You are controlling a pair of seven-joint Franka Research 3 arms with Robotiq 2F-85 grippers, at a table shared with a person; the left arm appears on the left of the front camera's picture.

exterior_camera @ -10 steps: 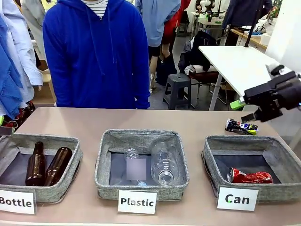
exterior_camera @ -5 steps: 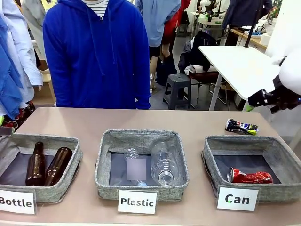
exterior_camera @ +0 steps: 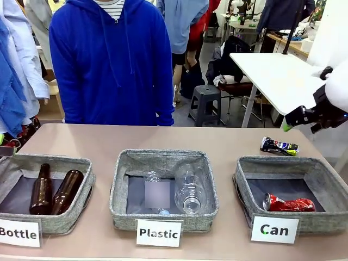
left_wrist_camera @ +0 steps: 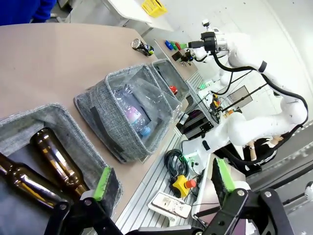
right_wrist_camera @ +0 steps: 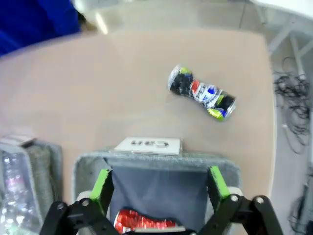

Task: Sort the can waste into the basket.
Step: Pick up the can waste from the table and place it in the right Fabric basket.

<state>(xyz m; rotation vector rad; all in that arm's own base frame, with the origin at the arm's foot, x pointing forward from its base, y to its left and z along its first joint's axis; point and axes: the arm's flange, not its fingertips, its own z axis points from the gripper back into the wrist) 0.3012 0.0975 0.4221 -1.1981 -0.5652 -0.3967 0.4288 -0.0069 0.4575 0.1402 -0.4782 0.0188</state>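
Note:
A red crushed can [exterior_camera: 289,204] lies in the grey basket [exterior_camera: 288,162] carded "Can", at the front right. The dark crushed can [exterior_camera: 279,146] with a yellow-green end lies on the table just behind that basket. My right gripper [exterior_camera: 292,120] hangs open and empty above the table's right edge, higher than the dark can. From its wrist I look down past the open right gripper [right_wrist_camera: 159,181] at the dark can [right_wrist_camera: 202,93], the basket [right_wrist_camera: 156,159] and the red can [right_wrist_camera: 144,223]. My left gripper [left_wrist_camera: 163,177] is open over the table's left front edge, holding nothing.
The middle basket [exterior_camera: 163,157] labelled "Plastic" holds clear bottles. The left basket [exterior_camera: 49,161] labelled "Bottle" holds two brown bottles. A person in a blue hoodie [exterior_camera: 111,60] stands at the far side. Bare tabletop [exterior_camera: 163,138] stretches behind the baskets.
My right gripper has drawn back to the right, away from the dark can, and turned. Both cans lie where they were.

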